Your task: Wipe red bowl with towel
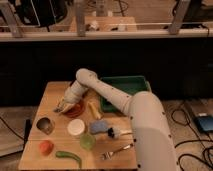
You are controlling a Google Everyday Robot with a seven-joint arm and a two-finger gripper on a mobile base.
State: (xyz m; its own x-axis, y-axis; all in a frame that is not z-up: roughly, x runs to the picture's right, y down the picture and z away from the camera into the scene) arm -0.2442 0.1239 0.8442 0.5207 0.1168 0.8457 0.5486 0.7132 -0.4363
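Camera view shows the tool [64, 106] low over the left edge of the red bowl [76, 108], which sits on the table [35, 145] just left of a yellow item [94, 110]. A pale towel [62, 107] appears bunched at the tool, pressed against the bowl's rim, likely so the cloth rubs its surface. Whether the tool clamps the towel, I cannot tell.

Tool [62, 106] over glossy red bowl [76, 109], matt wood table [50, 95].
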